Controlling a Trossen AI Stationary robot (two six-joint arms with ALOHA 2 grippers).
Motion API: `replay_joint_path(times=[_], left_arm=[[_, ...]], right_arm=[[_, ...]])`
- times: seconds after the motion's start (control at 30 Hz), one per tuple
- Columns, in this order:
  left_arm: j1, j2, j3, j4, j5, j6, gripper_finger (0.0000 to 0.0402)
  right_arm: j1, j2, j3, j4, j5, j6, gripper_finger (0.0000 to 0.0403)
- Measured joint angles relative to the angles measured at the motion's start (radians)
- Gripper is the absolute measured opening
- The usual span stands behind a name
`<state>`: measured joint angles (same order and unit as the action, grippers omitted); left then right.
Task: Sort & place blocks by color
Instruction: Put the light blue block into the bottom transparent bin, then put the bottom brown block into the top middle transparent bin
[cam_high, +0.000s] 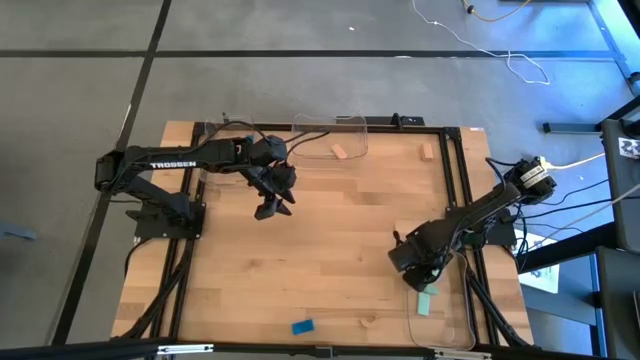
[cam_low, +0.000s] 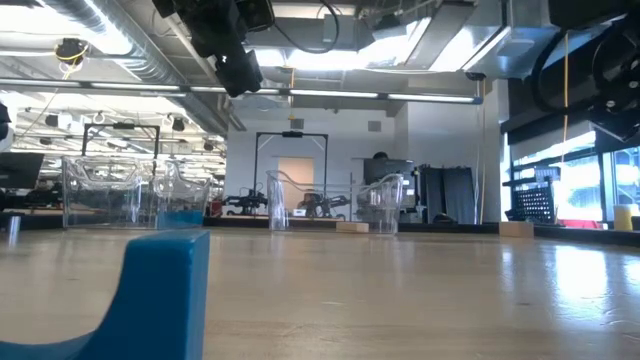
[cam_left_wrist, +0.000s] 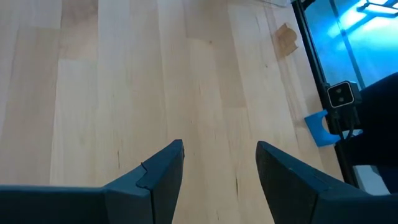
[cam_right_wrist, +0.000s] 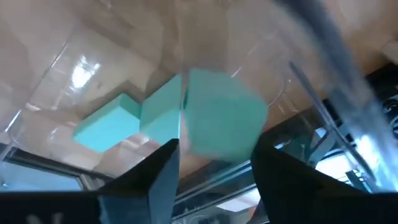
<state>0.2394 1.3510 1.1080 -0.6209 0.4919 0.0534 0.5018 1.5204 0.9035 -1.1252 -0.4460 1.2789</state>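
Observation:
My right gripper (cam_high: 418, 275) (cam_right_wrist: 214, 155) points down into a clear tray (cam_high: 450, 325) at the table's near right, fingers apart. A blurred mint green block (cam_right_wrist: 224, 118) shows just beyond its fingertips. Two more mint blocks (cam_right_wrist: 109, 127) (cam_right_wrist: 163, 115) lie on the tray's floor, seen from above as a mint patch (cam_high: 427, 303). My left gripper (cam_high: 272, 200) (cam_left_wrist: 221, 155) hangs open above bare table at the far left. A blue block (cam_high: 302, 326) (cam_low: 150, 290) lies by the near edge. Tan blocks (cam_high: 339, 152) (cam_high: 427, 152) lie near the far edge. My right gripper comes at the blurred mint block (cam_right_wrist: 211, 134) from above, pointing steeply down into the tray. The block lies at the fingertips' free ends, and I cannot tell whether they touch it.
Clear trays stand along the far edge (cam_high: 330, 130) and at the far left (cam_high: 212, 150). A black frame rail (cam_high: 455, 190) runs along the table's right side. Another tan block (cam_high: 367, 322) lies near the front edge. The table's middle is bare wood.

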Motion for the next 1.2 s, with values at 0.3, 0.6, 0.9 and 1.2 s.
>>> replay_joint_path(times=[0.3, 0.6, 0.9, 1.2], left_arm=[[0.000, 0.000, 0.000, 0.000, 0.000, -0.005, 0.0192], [0.000, 0.000, 0.000, -0.044, -0.004, -0.020, 0.0192], [0.000, 0.000, 0.000, -0.087, -0.001, 0.030, 0.0192], [0.000, 0.000, 0.000, -0.090, 0.058, 0.076, 0.0192]], right_arm=[[0.000, 0.000, 0.019, -0.019, -0.006, 0.002, 0.0210], [0.058, 0.000, 0.347, -0.226, 0.173, 0.000, 0.0212], [0.147, -0.001, 0.593, 0.054, 0.425, 0.012, 0.0212], [0.197, 0.078, 0.505, 0.379, 0.470, -0.242, 0.0213]])
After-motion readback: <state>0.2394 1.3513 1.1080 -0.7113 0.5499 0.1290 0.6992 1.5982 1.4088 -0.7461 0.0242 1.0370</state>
